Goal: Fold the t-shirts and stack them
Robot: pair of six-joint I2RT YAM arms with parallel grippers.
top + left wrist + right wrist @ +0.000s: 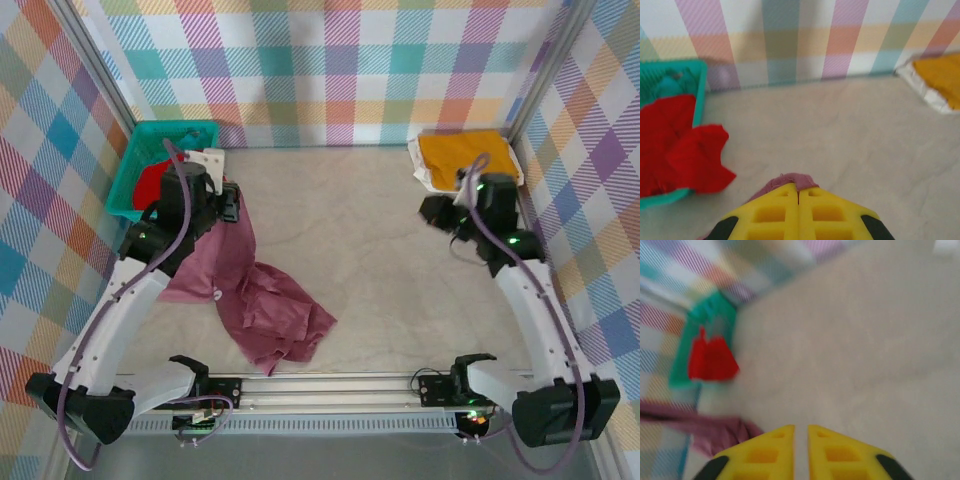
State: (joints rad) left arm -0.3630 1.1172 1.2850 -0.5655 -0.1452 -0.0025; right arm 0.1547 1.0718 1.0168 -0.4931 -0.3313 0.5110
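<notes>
While plaid walls (340, 70) enclose the pale counter (390, 250), left end effector (799, 187) pinches maroon t-shirt (270, 310), heaped near-left. Right end effector (801, 429) sits narrowly parted, empty. Yellow-orange t-shirt (462, 155) far right; red t-shirt (152, 185) in teal basket (175, 128), far left.

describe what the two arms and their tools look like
The left arm and right arm both have white curved shells joined by black motor housings, with small green lights glowing at the joints. A greyish-purple cable runs loosely along each. The left tool and right tool have bright yellow fingers with moulded rectangular recesses and black patches at the outer lower corners.
</notes>
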